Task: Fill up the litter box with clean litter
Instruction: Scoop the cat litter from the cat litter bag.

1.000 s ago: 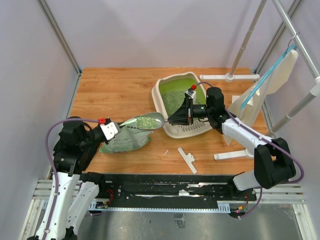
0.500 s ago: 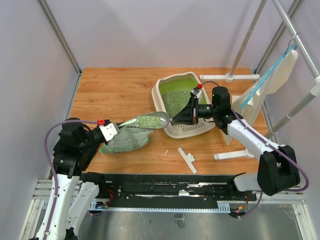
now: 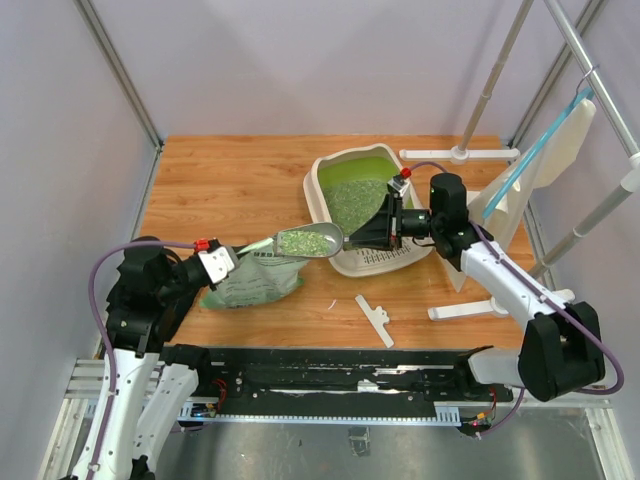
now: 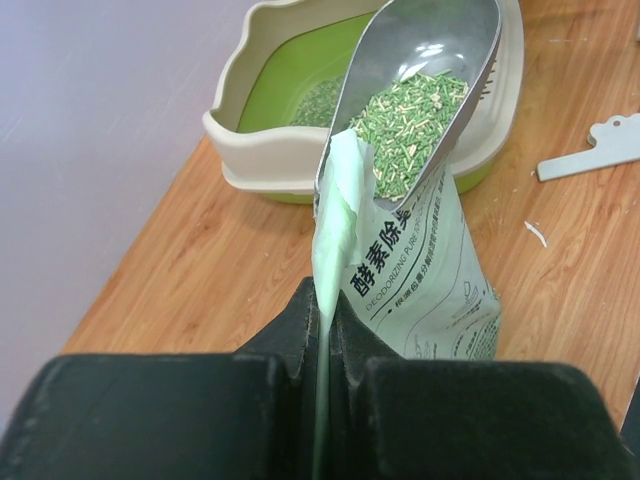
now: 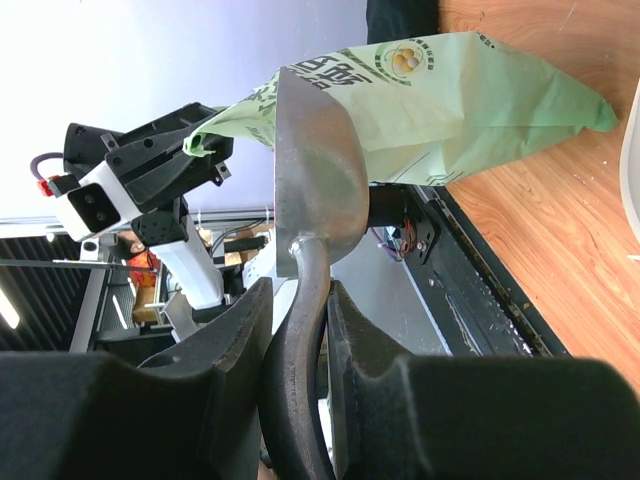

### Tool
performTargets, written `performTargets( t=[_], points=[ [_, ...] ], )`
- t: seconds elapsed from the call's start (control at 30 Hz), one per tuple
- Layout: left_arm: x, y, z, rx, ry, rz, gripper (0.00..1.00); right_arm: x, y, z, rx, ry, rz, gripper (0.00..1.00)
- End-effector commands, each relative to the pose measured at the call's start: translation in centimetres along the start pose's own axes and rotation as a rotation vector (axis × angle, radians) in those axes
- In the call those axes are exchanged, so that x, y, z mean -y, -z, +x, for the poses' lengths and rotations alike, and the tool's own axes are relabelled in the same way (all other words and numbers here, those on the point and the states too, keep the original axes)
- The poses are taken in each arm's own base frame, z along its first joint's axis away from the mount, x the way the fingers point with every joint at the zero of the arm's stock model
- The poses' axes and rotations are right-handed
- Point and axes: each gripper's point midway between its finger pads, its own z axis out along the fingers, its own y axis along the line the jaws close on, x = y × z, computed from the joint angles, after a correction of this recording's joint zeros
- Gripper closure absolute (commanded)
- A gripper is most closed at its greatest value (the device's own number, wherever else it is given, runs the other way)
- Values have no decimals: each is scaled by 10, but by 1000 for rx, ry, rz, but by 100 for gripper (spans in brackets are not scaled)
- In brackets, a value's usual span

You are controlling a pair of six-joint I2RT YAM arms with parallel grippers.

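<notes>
Since a second ago the right arm has been pulling back toward its own side, and the scoop (image 3: 310, 241) is travelling with it, off the bag (image 3: 250, 283) and toward the litter box (image 3: 313, 195). The right gripper (image 5: 300, 310) is clamping the scoop's handle between narrow jaws. The left gripper (image 4: 325, 310) is pinching the bag's top edge, nearly fully closed, keeping the mouth up.

Clean litter (image 4: 410, 125) is heaping in the bowl, and more is already lying on the box's green floor. The box is sitting on the table (image 3: 230, 180) below the scoop's handle end.

To my eye, the carry is wanting a level bowl until it is passing over the rim. Only then should the wrist roll, slowly, so nothing is spilling on the wood.
</notes>
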Motion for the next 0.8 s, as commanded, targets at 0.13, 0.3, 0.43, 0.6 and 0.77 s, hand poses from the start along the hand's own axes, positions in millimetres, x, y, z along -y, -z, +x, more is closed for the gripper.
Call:
performTargets(
  t=[0.13,0.3,0.43,0.6,0.77],
  points=[
    [-30,14,-76,230,-276,-121,99,-24,25,-20,112,87,-8,99],
    [-26,11,-70,239,-254,-117,99,-25,36,-28,171,84,11,99],
    [-21,8,-57,232,-228,-115,100,-22,46,-37,240,85,41,99],
    [-14,8,-48,249,-193,-129,99,-10,61,-52,345,75,114,99],
    [-9,11,-44,254,-175,-144,99,5,75,-67,436,69,200,99]
  ],
)
